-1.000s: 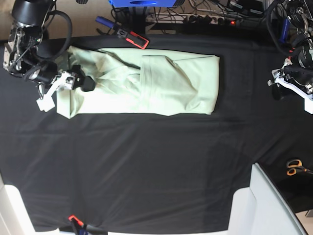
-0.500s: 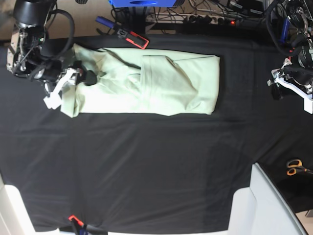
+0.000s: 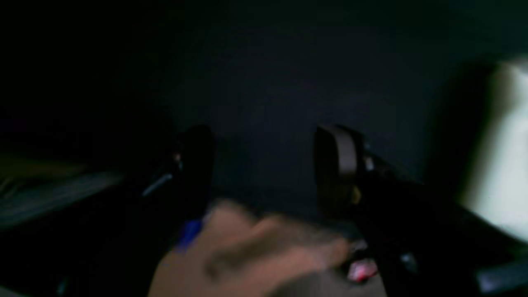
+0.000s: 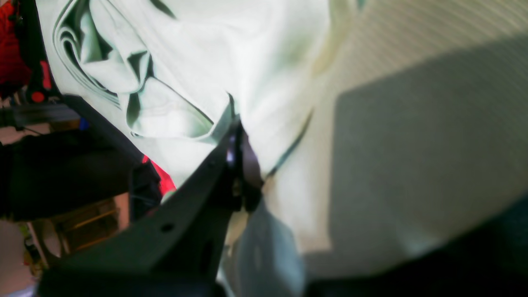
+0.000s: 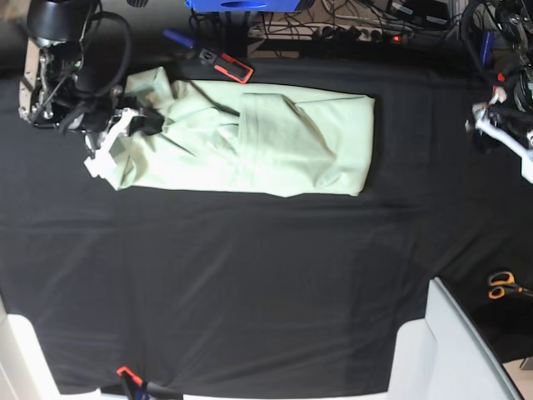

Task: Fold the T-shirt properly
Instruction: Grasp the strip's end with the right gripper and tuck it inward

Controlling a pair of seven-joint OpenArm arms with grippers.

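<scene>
In the right wrist view, closest to us, the right gripper has its jaws closed on a fold of the T-shirt, the pale green cloth pinched thin between them and bunching in soft creases just beyond. From above we see the same grip at the shirt's end near the counter's far left corner, where the right gripper holds the cloth slightly raised. The T-shirt lies as a long folded band along the back of the black counter, its other end flat and square. We judge it light, limp and not slippery: it will drape and sag from any single hold, so a pinch at a corner or through all layers of an edge suits it best, with the far end pinned or carried too. The left gripper hovers over bare counter well apart from the shirt, its jaws open and empty. Orange scissors lie off to the side.
</scene>
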